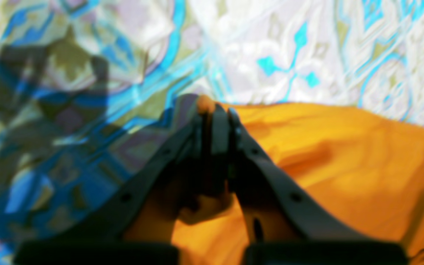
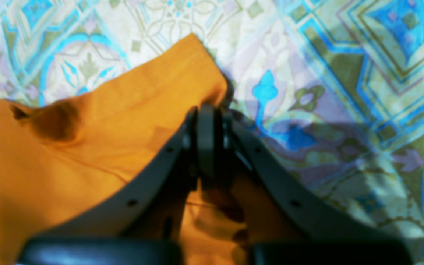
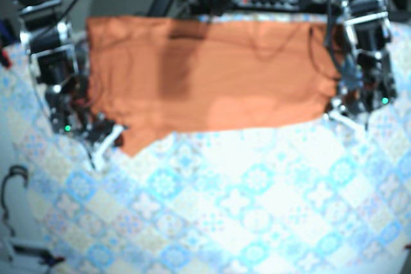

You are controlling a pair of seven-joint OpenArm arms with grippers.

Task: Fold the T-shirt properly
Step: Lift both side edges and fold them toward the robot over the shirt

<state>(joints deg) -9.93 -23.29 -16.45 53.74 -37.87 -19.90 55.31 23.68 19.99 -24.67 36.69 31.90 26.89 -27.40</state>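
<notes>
Two pinches hold the shirt (image 3: 212,75): left gripper (image 1: 214,112) clamped tight on one end, right gripper (image 2: 206,114) on the other. It lies across the far tabletop (image 3: 257,210), long axis running between the arms.

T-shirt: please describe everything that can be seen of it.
The T-shirt is plain orange, of soft, thin-looking cloth with light wrinkles. It lies as a wide band across the far part of the blue-patterned tablecloth, and a shadow crosses it. One corner reaches lower, near the right hand, which is shut on the edge there. The left hand is shut on the opposite edge. No print or label is visible; the pictures are blurred.
</notes>
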